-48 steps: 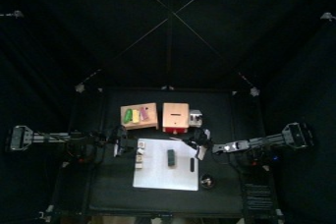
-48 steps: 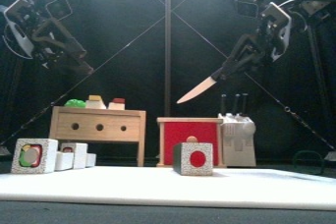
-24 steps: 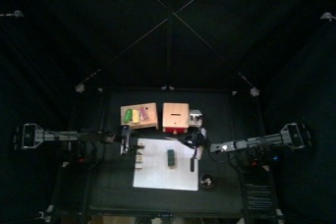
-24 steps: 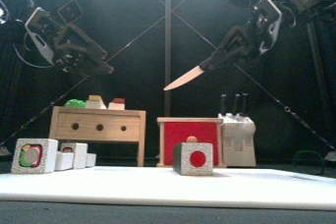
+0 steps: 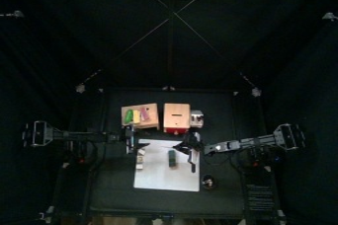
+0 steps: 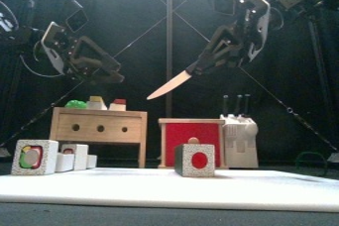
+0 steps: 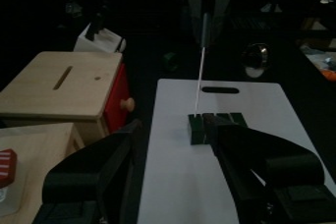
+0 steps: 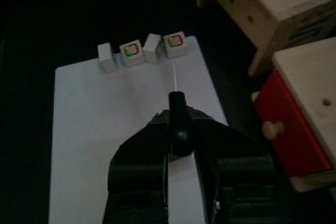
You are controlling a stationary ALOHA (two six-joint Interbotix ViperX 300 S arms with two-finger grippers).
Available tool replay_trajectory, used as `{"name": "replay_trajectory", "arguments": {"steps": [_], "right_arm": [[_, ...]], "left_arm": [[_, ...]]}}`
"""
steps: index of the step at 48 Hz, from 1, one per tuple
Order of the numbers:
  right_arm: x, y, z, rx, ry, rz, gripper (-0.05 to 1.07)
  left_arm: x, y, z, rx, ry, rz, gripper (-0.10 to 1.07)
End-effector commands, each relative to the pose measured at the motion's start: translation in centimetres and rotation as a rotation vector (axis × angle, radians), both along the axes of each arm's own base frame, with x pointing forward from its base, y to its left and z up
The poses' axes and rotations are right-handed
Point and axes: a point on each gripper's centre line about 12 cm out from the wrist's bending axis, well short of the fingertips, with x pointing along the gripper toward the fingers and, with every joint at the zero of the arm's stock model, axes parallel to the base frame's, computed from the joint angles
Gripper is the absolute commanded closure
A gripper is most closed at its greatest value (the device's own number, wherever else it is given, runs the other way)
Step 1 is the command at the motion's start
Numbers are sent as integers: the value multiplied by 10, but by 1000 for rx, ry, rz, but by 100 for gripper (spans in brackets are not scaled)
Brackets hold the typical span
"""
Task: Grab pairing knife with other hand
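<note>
The paring knife (image 6: 172,82) hangs in the air above the table's middle, its blade pointing down and left. My right gripper (image 6: 212,57) is shut on its dark handle (image 8: 176,135); the thin blade (image 8: 172,75) runs out over the white cutting board (image 8: 98,120). My left gripper (image 6: 111,72) is open and empty, a short way left of the blade tip and apart from it. In the left wrist view the knife (image 7: 201,66) shows edge-on ahead of the open left gripper (image 7: 184,161). In the top view the left gripper (image 5: 136,146) and the right gripper (image 5: 196,147) face each other above the board.
A wooden box with toy food (image 6: 98,125), a red-fronted box (image 6: 192,131) and a knife block (image 6: 239,136) stand behind the board (image 6: 252,187). Small picture cubes (image 6: 40,158) sit at the left, and one long green block at the board's middle.
My right gripper has carried the knife leftwards towards the middle. My left gripper has swung right towards the blade tip.
</note>
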Motion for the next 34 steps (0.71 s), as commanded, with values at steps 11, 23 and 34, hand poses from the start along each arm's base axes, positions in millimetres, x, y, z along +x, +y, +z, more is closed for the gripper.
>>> {"name": "replay_trajectory", "arguments": {"steps": [11,23,34], "right_arm": [[15,-17,9,395,-84,-56,65],[7,-33,5,360,-92,-69,65],[11,-38,13,326,-126,-42,65]], "left_arm": [[3,0,7,0,-28,-2,8],[4,-8,7,11,-34,-37,8],[9,-12,6,3,-78,-59,8]]}}
